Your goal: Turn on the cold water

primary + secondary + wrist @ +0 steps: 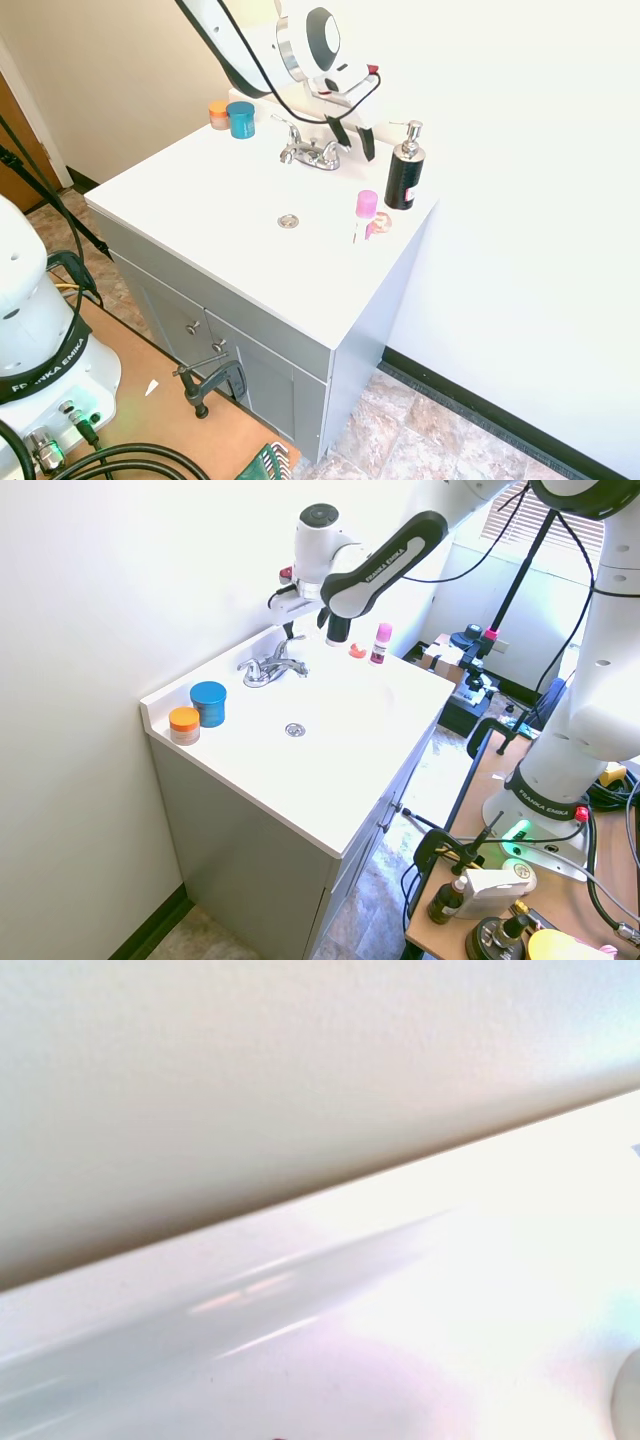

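We see a black pump bottle [404, 171], a pink-capped bottle [365, 215] and blue [241, 119] and orange [219, 114] jars around the white sink [200, 215]. The cold water lever [330, 146], small shiny chrome, sits on the faucet [308, 150] at the wall, just beside the gripper [352, 138], whose fingers are spread. Our wrist view shows only the wall [250, 1080] and the sink's back edge.

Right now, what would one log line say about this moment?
gripper: open, hovering just above right-hand chrome lever handle | contact: none visible | water: none seen | black pump bottle: beside, untouched
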